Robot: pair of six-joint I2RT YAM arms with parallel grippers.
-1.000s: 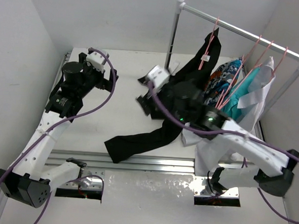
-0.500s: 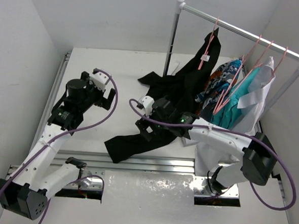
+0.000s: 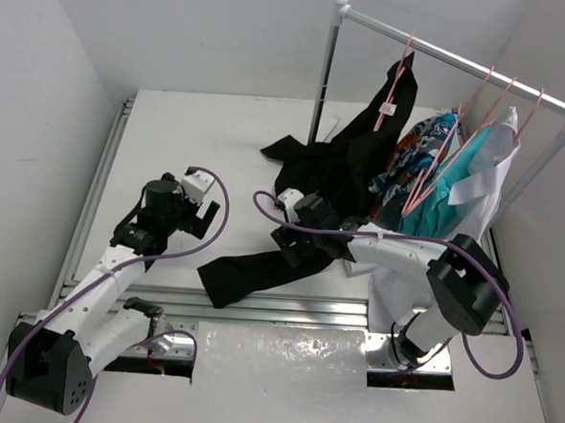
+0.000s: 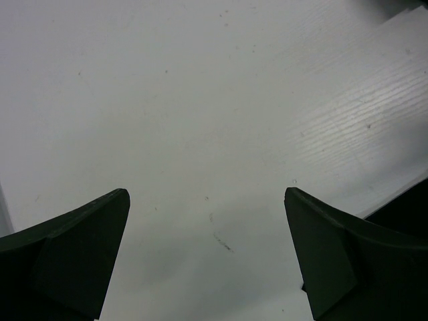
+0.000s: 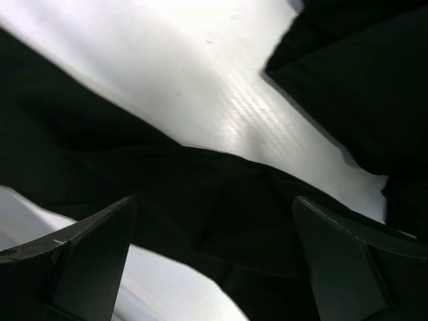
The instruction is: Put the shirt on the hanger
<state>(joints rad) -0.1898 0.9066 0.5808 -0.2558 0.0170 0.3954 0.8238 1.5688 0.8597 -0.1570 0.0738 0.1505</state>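
The shirt [image 3: 339,167] sags off hanger [image 3: 396,82] (partly on, seemingly); left pincer [image 4: 207,257], right pincer [image 5: 210,261] gape empty.

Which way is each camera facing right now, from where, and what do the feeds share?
Top external: above and behind the bases, looking down on table, left claw, right claw, shirt, hanger.
Left wrist: on the left wrist, facing the table; open left claw frames it.
Right wrist: on the right wrist, facing the shirt; open right claw frames it.
Shared: shirt, in top and right wrist.
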